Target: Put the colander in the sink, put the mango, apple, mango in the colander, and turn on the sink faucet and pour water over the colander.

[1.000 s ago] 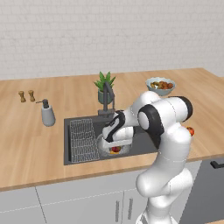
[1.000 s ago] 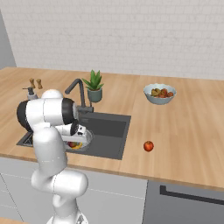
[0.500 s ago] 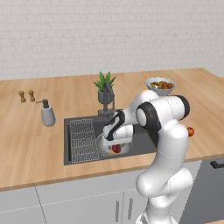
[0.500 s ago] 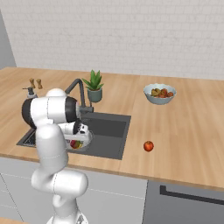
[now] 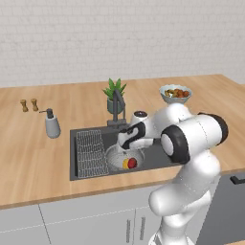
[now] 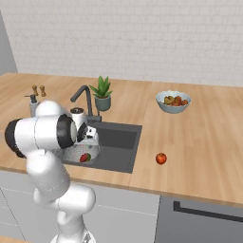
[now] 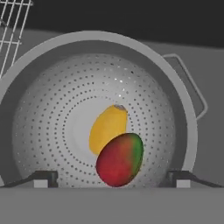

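Sitting in the sink (image 5: 158,160), beside the wire rack (image 5: 91,153), the colander (image 7: 52,74) holds two fruits that touch each other at its bottom: a yellow mango (image 7: 107,127) and a red and green mango (image 7: 120,159). The gripper (image 7: 111,178) hangs just above them with its two tips spread wide, one at each side of the bowl, and nothing is between them. A second ago the hand was lower, close over the bowl, and the tips were nearer together; now it has risen a little and opened, so I judge that the red and green mango was just released there. This means two of the three fruits are in place. The apple (image 6: 161,158) lies alone on the counter (image 6: 199,142), well apart from the sink on its right, and is probably the next thing to fetch. The faucet (image 6: 84,97) stands behind the basin, and no water is seen running. No brand, label or writing can be read anywhere.
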